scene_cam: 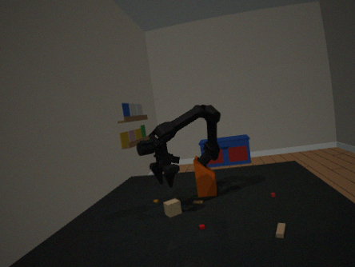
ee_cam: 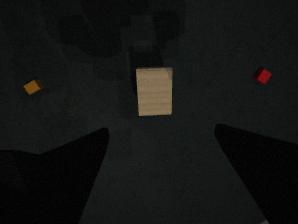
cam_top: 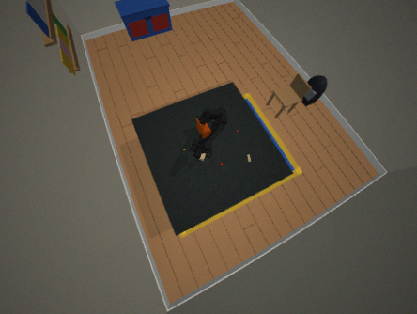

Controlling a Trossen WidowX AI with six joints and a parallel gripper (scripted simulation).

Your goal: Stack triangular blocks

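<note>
The two triangular blocks show as one pale wooden square block point(cam_top: 202, 157) point(scene_cam: 173, 208) point(ee_cam: 154, 92) on the dark table top point(cam_top: 188, 207) point(scene_cam: 132, 236). Its top looks level in the exterior view and its outline in the wrist view is nearly rectangular. The seam between the sloped faces cannot be made out, so I cannot tell exactly how even the ends are. My gripper point(scene_cam: 166, 185) point(ee_cam: 162, 131) is wide open and empty. It hangs above the block, with a visible gap in the exterior view, and touches neither block nor table.
A small orange cube point(cam_top: 184, 149) point(scene_cam: 156, 201) point(ee_cam: 33, 87) lies on one side, a red cube point(cam_top: 222, 164) point(scene_cam: 201, 226) on the other. Another red cube point(cam_top: 238, 131) point(scene_cam: 273, 195) and an oblong wooden block point(cam_top: 249, 158) point(scene_cam: 281, 230) lie farther off. A flat wooden piece point(scene_cam: 198, 202) lies near the orange arm mount point(scene_cam: 205, 184).
</note>
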